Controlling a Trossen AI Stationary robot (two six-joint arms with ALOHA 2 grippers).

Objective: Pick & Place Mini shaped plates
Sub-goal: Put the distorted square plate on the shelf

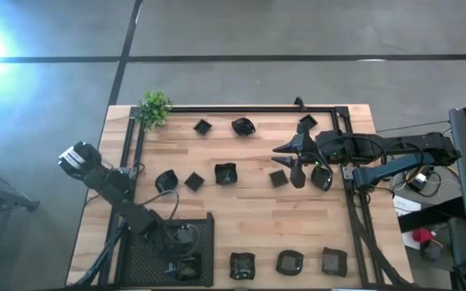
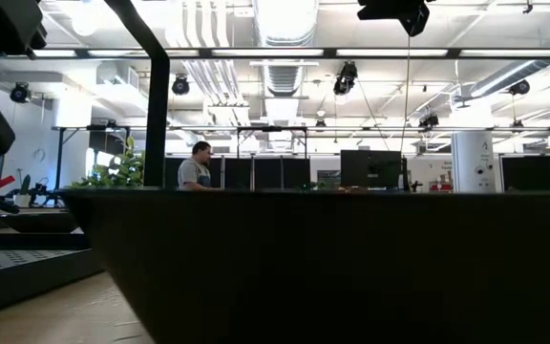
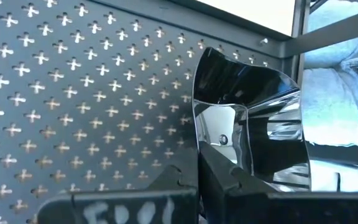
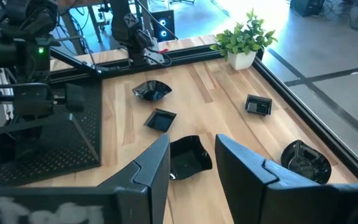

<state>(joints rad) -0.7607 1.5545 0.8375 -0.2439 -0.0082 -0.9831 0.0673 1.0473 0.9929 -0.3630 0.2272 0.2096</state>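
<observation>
the left pincer [image 1: 186,267] is down over the black mesh tray [image 1: 148,255] at the near left corner of the surface [image 1: 249,214], clamped tight on the thin rim of one mini plate [image 3: 253,134]; the left wrist view shows that plate tilted up on edge just over the tray's perforated floor. the right pincer [image 1: 285,156] hovers over the middle-right of the surface with its fingers [image 4: 149,167] spread apart and nothing between them, above a loose plate [image 4: 188,158]. the other mini shaped plates [image 1: 226,173] lie scattered: some along the far side near the small green plant [image 1: 154,107], several across the middle, and three in a row by the near edge. these dishes look rigid, light and very glossy, so probably slippery and liable to chip if dropped. the raised rim looks the best place to pinch, one finger inside the bowl and one outside, squarely rather than on a corner.
</observation>
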